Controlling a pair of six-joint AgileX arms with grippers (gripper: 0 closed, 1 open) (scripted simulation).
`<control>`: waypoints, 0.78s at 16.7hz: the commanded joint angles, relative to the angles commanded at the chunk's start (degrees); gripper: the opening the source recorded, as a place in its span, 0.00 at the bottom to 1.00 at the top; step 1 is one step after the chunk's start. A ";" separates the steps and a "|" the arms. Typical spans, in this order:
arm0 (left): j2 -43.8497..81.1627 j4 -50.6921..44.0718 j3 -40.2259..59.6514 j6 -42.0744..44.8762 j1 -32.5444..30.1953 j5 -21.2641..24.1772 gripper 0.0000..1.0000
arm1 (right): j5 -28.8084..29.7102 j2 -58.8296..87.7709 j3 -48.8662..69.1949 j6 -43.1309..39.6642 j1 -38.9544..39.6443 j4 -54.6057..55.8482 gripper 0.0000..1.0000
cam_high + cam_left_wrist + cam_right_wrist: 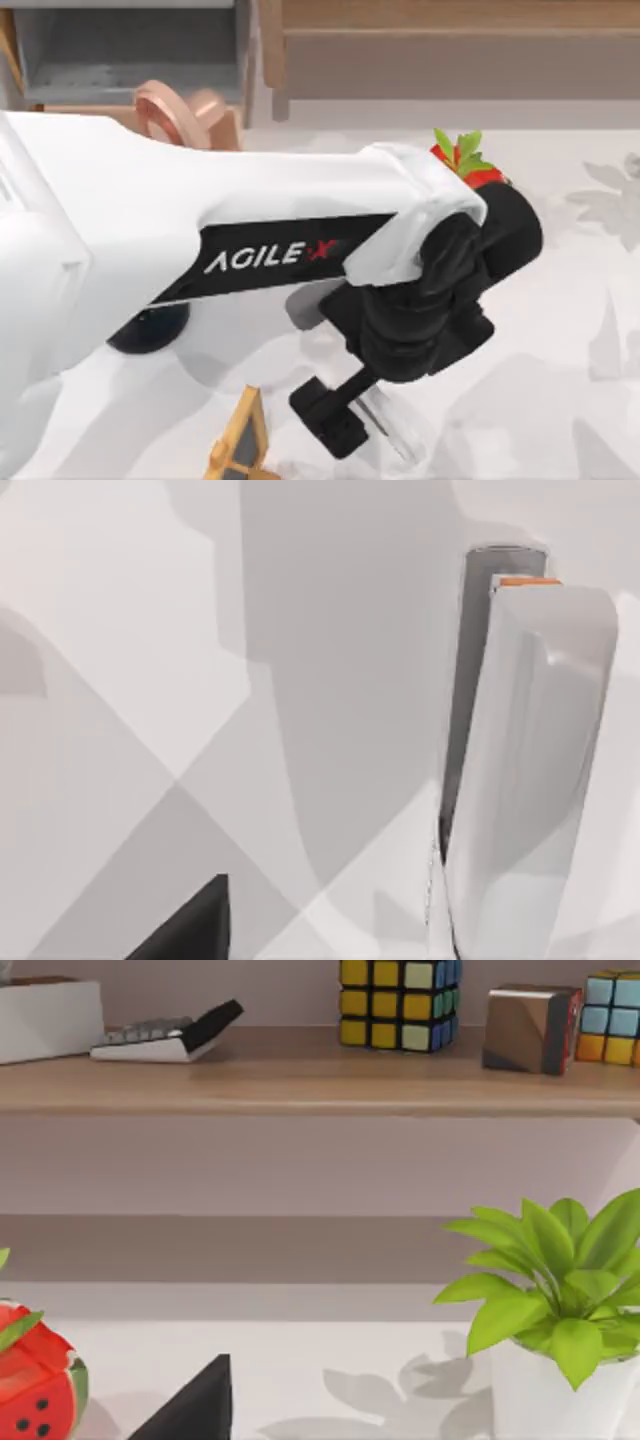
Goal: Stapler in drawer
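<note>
One left arm (250, 250) hides table (560, 350) before drawer (120, 60).

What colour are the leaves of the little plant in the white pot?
Bright green. The plant in its white pot shows best in the right wrist view.

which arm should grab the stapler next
Left, probably. The left gripper hangs low over the table, and the stapler lies close below its wrist camera. The right wrist view faces the wooden ledge instead.
</note>
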 joint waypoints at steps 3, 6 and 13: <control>1.91 5.21 -2.96 -0.03 -0.03 0.02 1.00 | 0.00 0.00 0.00 0.00 0.00 0.00 1.00; 2.95 7.58 -4.55 -0.04 -0.07 0.03 1.00 | 0.00 0.00 0.00 0.00 0.00 0.00 1.00; 2.95 7.58 -4.55 -0.04 -0.07 0.03 0.70 | 0.00 0.00 0.00 0.00 0.00 0.00 1.00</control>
